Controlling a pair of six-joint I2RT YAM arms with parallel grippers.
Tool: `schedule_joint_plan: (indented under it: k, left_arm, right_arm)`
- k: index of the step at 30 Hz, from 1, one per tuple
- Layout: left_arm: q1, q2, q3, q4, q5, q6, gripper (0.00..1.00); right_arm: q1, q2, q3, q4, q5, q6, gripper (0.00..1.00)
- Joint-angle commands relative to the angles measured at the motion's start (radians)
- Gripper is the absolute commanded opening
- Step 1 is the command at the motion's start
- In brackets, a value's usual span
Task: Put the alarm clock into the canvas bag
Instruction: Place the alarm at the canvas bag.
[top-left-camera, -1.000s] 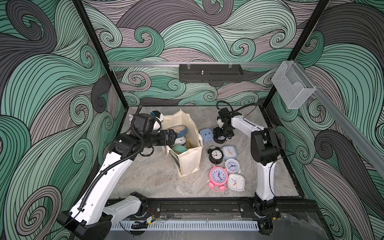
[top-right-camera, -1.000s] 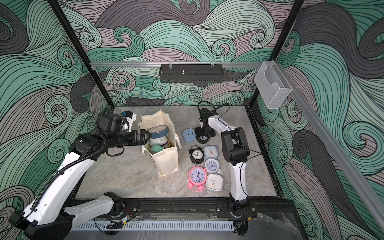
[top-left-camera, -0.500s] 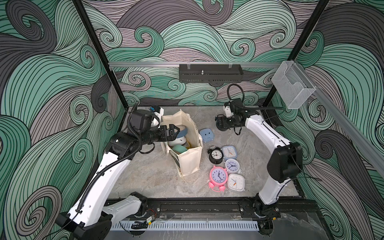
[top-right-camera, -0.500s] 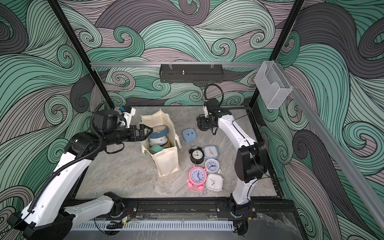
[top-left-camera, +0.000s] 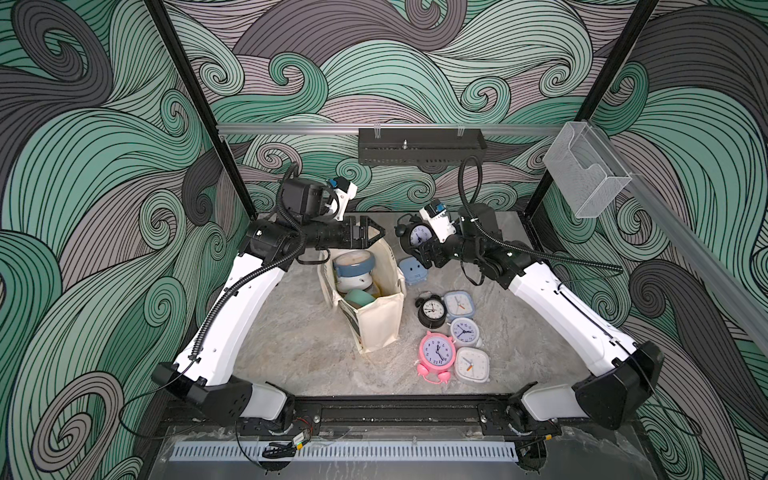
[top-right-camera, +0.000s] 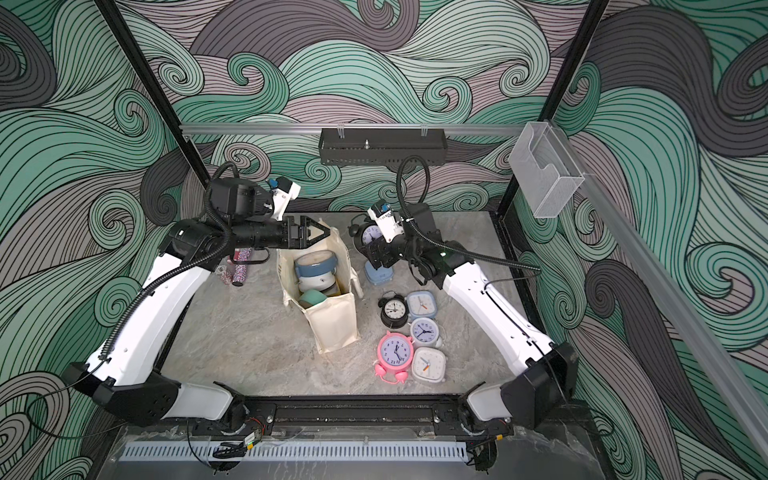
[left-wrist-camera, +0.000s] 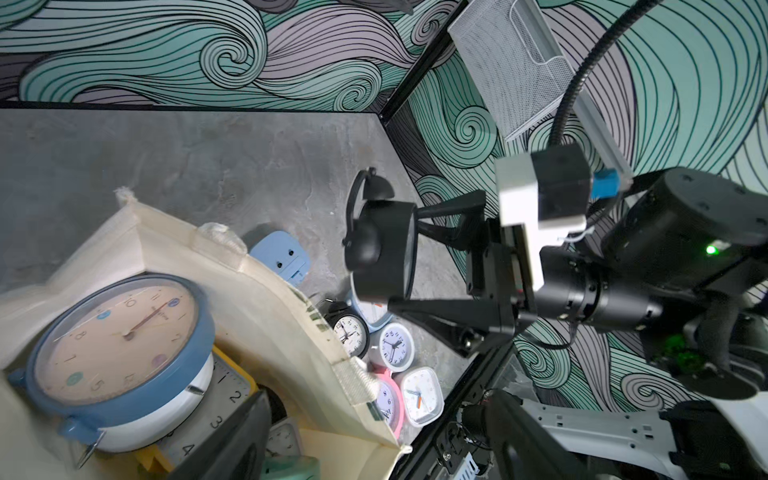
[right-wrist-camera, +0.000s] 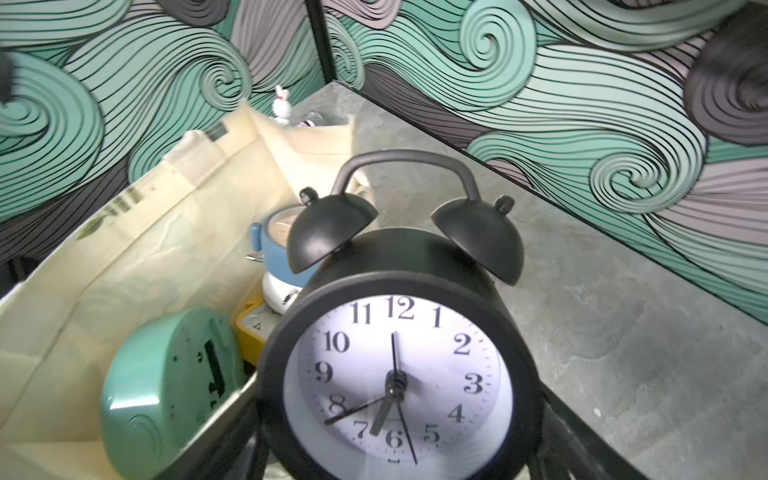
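Note:
The alarm clock (top-left-camera: 415, 237) is black with twin bells and a white face. My right gripper (top-left-camera: 417, 246) is shut on its body and holds it in the air, just right of the canvas bag's far end. In the right wrist view the alarm clock (right-wrist-camera: 395, 353) fills the space between the fingers (right-wrist-camera: 216, 436). The cream canvas bag (top-left-camera: 378, 320) stands open in the middle of the table with several clocks inside. My left gripper (top-left-camera: 376, 235) is open over the bag's far rim. In the left wrist view the bag's wall (left-wrist-camera: 270, 299) runs between its spread fingers (left-wrist-camera: 232, 440).
Right of the bag lie a small black clock (top-left-camera: 431, 309), a pale blue square one (top-left-camera: 459, 302), a white round one (top-left-camera: 464, 331), a pink one (top-left-camera: 436, 353) and a white square one (top-left-camera: 471, 365). A blue clock (top-left-camera: 412, 271) lies face down under the held clock. Glittery items (top-right-camera: 241, 266) sit at the far left.
My right gripper has lifted the black alarm clock off the table and carried it left toward the bag. My left gripper has risen from the bag's mouth and its jaws have narrowed a little.

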Motion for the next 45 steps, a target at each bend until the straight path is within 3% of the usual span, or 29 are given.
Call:
schedule_joint_plan:
  k: [1,4,8,18,35,40,43,45]
  left_arm:
    - [0.000,0.054,0.052,-0.051,0.083,0.022,0.83]
    - [-0.002,0.083,0.067,-0.070,0.089,0.033,0.83]
    - [-0.002,0.115,0.076,-0.083,0.081,0.024,0.74]
    - [-0.007,0.144,0.074,-0.040,0.102,-0.028,0.38]
    - [-0.007,0.177,0.070,-0.023,0.117,-0.071,0.18]
    - [-0.007,0.164,0.056,-0.002,0.124,-0.097,0.00]
    - [-0.006,0.133,0.026,0.019,0.120,-0.124,0.00]
    - [-0.008,0.094,-0.013,0.058,0.109,-0.165,0.00]
  right_arm:
    - [0.022,-0.036,-0.025,0.072,-0.063,-0.080,0.57]
    - [0.049,-0.048,-0.034,0.070,-0.068,-0.116,0.57]
    - [0.065,-0.059,-0.041,0.077,-0.084,-0.135,0.57]
    - [0.084,-0.050,-0.030,0.049,-0.079,-0.171,0.57]
    - [0.099,-0.052,-0.030,0.045,-0.085,-0.180,0.56]
    - [0.101,-0.049,-0.031,0.053,-0.089,-0.176,0.56]
    - [0.101,-0.050,-0.030,0.064,-0.093,-0.160,0.62]
    - [0.101,-0.058,-0.034,0.083,-0.093,-0.134,0.80]
